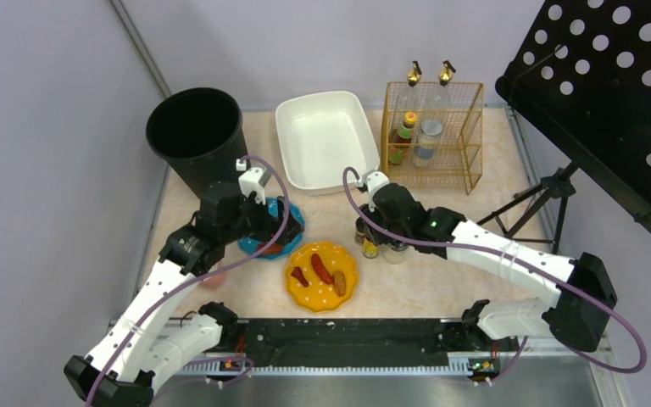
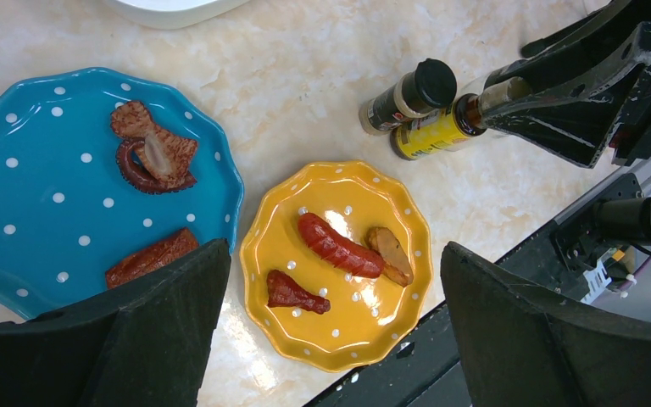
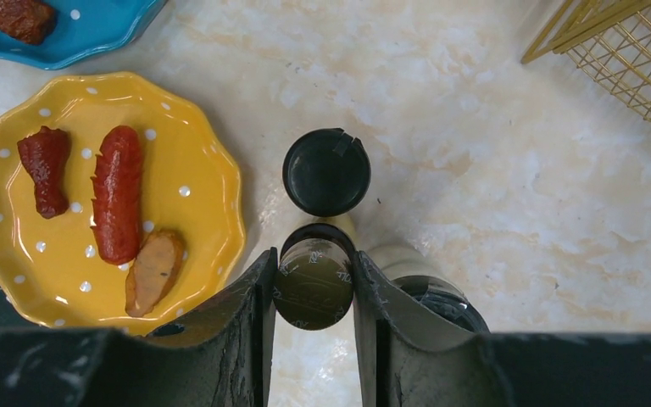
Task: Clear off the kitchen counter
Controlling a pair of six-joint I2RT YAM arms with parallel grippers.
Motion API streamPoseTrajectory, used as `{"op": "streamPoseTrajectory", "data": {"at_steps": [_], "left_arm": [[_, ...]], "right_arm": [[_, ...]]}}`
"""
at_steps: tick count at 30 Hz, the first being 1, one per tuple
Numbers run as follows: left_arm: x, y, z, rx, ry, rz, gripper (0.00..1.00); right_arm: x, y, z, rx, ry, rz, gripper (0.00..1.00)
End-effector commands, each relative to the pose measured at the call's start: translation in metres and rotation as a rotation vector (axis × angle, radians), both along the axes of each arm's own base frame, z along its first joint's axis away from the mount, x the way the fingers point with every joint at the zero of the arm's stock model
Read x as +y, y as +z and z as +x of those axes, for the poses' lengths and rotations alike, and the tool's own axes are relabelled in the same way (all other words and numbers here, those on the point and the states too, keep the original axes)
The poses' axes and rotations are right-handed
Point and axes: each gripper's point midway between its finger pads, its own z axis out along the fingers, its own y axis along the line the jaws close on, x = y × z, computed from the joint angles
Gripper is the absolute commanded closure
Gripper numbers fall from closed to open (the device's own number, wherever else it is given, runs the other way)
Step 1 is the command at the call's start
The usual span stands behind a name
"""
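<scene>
Right wrist shows fingers clamping a bottle, its label hidden.

yellow bottle label blurred, its cap lettering illegible, nothing readable

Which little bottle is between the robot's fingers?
The yellow-labelled bottle, flanked by the right arm's fingers. The black-capped bottle stands just past their tips, and the third bottle sits outside one finger.

Lighting bright, even, from overhead. Shadows short and soft beside the bottles. Glare patches on the yellow plate and glossy worktop. Fingers in wrist views dark, slightly soft. Top view soft in detail.
</scene>
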Motion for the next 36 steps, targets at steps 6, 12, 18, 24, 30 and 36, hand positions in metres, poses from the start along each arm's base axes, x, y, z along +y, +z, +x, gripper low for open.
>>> {"op": "streamPoseTrajectory", "data": {"at_steps": [6,12,18,24,30,36], "left_arm": [[-0.003,0.005,0.0,-0.022,-0.01,-0.015,0.02],[-0.003,0.006,0.0,-0.023,-0.011,-0.017,0.02],[-0.003,0.006,0.0,-0.023,-0.013,-0.018,0.02],[-0.004,0.006,0.0,-0.02,-0.015,-0.017,0.02],[-0.004,0.005,0.0,-0.019,-0.014,-0.016,0.02],[-0.004,0.005,0.0,-0.018,-0.013,-0.015,0.02]], "right_arm": [[0.014,0.022,0.003,-0.028,0.001,0.064,1.0],[0.015,0.051,0.0,-0.056,0.016,0.112,1.0],[0.01,0.092,-0.001,-0.114,0.011,0.175,1.0],[0.003,0.139,-0.001,-0.191,-0.007,0.243,1.0],[-0.009,0.187,0.011,-0.308,-0.077,0.28,1.0],[-0.021,0.217,0.026,-0.399,-0.145,0.264,1.0]]}}
